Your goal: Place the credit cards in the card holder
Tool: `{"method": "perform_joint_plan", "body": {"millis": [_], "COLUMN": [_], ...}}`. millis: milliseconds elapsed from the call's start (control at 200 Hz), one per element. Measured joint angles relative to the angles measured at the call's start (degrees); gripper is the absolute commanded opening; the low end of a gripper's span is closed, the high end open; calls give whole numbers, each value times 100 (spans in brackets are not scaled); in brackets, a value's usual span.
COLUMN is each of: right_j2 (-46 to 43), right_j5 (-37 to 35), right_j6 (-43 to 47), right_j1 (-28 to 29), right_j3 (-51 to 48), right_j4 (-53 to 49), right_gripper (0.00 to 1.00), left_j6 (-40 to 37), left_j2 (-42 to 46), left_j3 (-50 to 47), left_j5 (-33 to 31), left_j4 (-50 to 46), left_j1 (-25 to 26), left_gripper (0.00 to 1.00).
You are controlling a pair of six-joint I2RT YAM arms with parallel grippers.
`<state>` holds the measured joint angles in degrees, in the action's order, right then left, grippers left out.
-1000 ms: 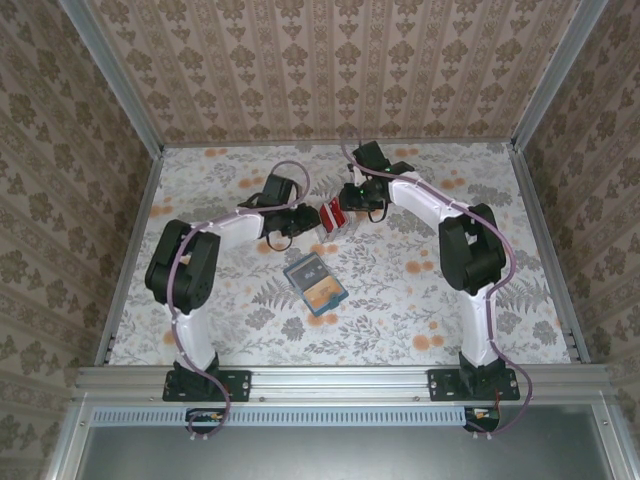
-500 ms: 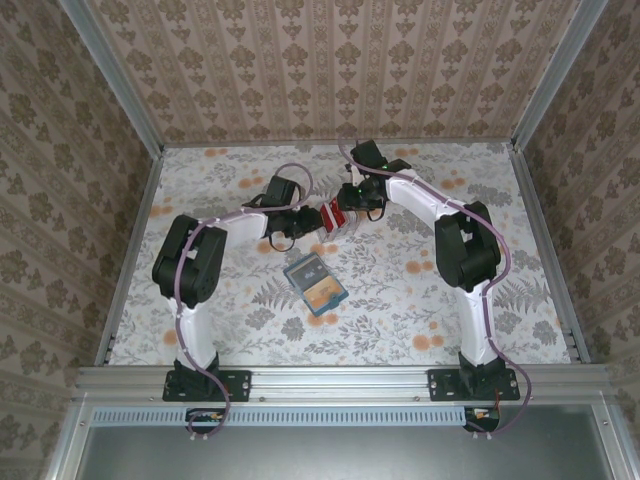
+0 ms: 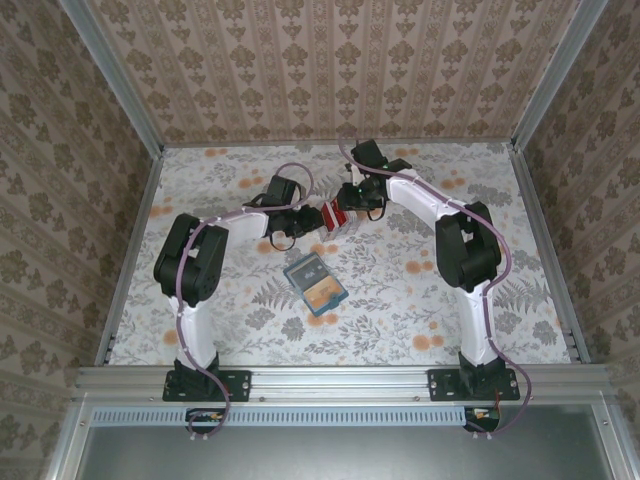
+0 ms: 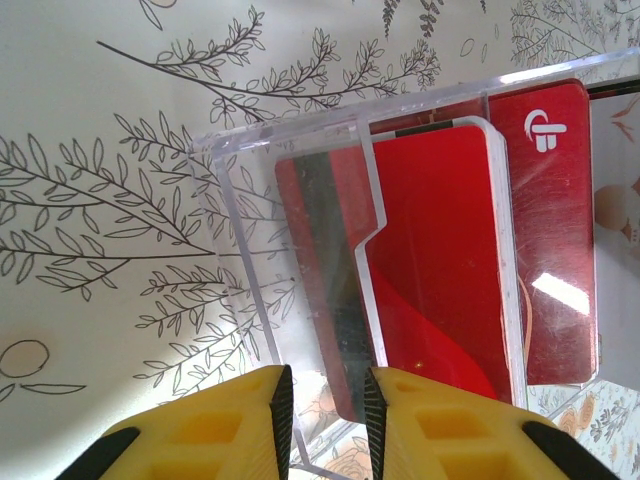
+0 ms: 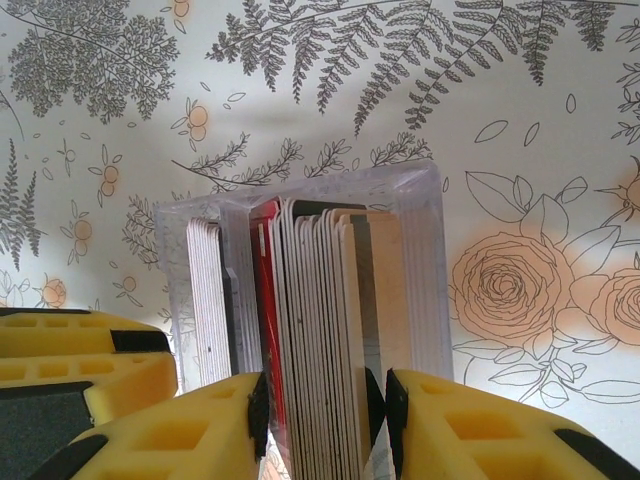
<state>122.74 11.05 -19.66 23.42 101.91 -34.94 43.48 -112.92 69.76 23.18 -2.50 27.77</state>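
Note:
The credit cards [image 3: 331,214] are red and stand on edge in a clear plastic box [image 3: 340,224] at mid table. My right gripper [image 3: 343,208] reaches down over it. In the right wrist view it [image 5: 325,420] is part open around a stack of cards [image 5: 320,300], a red one [image 5: 265,300] against its left pad. My left gripper [image 3: 304,222] is at the box's left end. In the left wrist view it [image 4: 327,420] straddles the box's clear wall [image 4: 235,260] and a red card's [image 4: 440,260] corner. The card holder [image 3: 315,283], teal with an orange pocket, lies open nearer the arms, apart from both grippers.
More white-edged cards [image 5: 205,300] fill the box's left compartment. The left gripper's yellow fingers [image 5: 90,370] sit close beside the box in the right wrist view. The floral tabletop [image 3: 420,300] is walled on three sides, with a metal rail [image 3: 340,378] along the front.
The left arm's elbow has shifted slightly right. Both grippers stay at the clear box, and the card holder has not moved.

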Motion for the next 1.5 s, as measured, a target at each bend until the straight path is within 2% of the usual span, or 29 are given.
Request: {"method": "perform_joint_plan", "body": {"millis": [550, 1210, 1500], "right_j2": [-188, -188, -188], "right_j5": [20, 13, 13], "right_j6": [2, 24, 24], "right_j1": [-2, -87, -98], "right_j3": [-17, -17, -17], "right_j4": [-2, -22, -22], "right_gripper": [35, 5, 0], "left_j6": [0, 0, 0], "left_j2": [0, 0, 0], "left_j3": [0, 2, 4], "left_j5": [-2, -4, -4], "left_j4": [4, 4, 2], "left_j1": [31, 33, 33], "left_gripper": [28, 28, 29]}}
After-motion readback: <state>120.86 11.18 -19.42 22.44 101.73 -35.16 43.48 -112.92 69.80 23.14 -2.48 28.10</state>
